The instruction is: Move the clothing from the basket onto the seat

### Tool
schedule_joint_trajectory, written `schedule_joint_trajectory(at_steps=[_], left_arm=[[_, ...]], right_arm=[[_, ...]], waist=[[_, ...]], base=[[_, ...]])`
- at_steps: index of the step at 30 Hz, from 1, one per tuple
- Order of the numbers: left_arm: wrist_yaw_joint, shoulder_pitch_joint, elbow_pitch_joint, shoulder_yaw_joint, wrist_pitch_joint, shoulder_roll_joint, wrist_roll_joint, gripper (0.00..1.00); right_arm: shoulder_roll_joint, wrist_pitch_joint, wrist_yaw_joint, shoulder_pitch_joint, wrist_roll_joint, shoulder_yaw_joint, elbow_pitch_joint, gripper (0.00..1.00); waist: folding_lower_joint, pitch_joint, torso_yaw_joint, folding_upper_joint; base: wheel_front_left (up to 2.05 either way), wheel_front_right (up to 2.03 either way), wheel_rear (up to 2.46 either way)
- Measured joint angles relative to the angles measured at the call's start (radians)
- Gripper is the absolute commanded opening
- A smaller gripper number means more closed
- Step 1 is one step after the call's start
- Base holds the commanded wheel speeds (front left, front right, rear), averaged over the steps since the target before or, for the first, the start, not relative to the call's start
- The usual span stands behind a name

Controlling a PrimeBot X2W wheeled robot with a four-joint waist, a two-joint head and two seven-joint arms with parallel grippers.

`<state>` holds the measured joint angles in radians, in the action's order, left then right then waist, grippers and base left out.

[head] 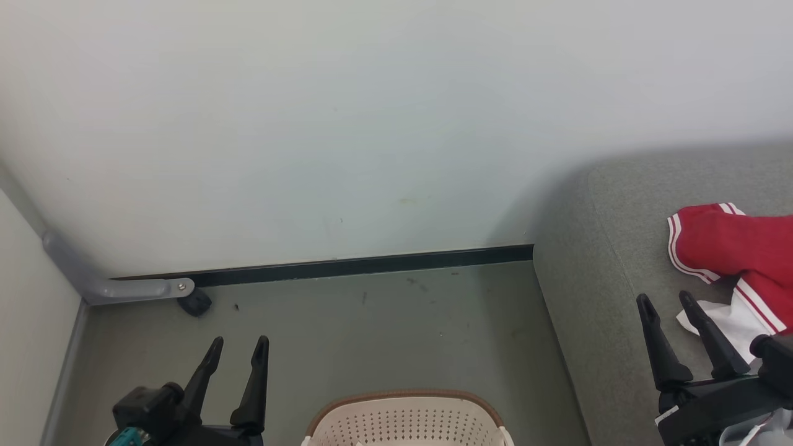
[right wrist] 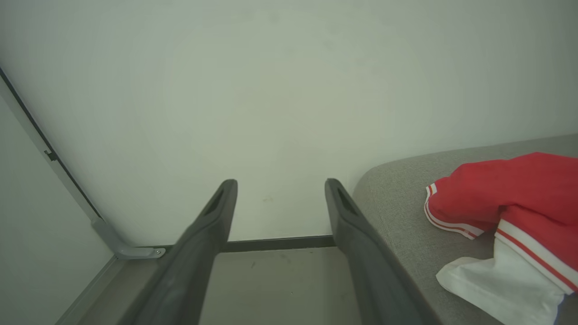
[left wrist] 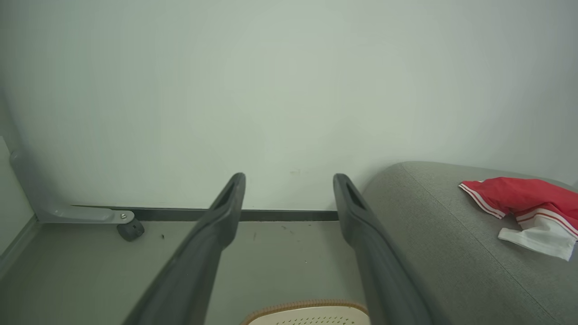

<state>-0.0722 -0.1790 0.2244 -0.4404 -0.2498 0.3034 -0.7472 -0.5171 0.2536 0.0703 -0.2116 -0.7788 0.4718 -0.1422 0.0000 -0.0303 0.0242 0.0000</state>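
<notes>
The beige perforated basket (head: pixel 406 421) with a brown rim pokes up at the bottom middle of the head view; its inside is out of sight. Its rim (left wrist: pixel 307 309) also peeks between my left fingers. Red and white clothing (head: pixel 734 260) lies on the grey seat (head: pixel 601 279) at the right, and it appears again in the wrist views (left wrist: pixel 528 212) (right wrist: pixel 510 225). My left gripper (head: pixel 238 350) is open over the floor, left of the basket. My right gripper (head: pixel 669 306) is open above the seat, just left of the clothing, holding nothing.
A pale wall with a dark baseboard (head: pixel 347 267) closes the space ahead. A grey bracket with a small black caster (head: pixel 195 302) sits at the floor's far left corner. Bare grey floor (head: pixel 384 328) lies between the basket and the wall.
</notes>
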Motion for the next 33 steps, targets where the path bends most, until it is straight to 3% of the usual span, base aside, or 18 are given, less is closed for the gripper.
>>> schedule_joint_trajectory(at_steps=[11,33], left_arm=[[-0.008,0.023,-0.030,0.039,0.000,-0.033,0.030,1.00],[0.003,0.039,-0.050,0.103,0.000,-0.067,0.099,1.00]], right_arm=[[0.052,0.000,-0.001,0.023,0.066,-0.042,0.013,1.00],[0.113,0.000,-0.047,0.039,0.150,-0.113,0.021,1.00]], waist=[[0.0000,-0.008,-0.012,0.0000],[0.0001,-0.023,-0.005,0.0001]], base=[[0.00,0.00,0.00],[0.00,0.00,0.00]])
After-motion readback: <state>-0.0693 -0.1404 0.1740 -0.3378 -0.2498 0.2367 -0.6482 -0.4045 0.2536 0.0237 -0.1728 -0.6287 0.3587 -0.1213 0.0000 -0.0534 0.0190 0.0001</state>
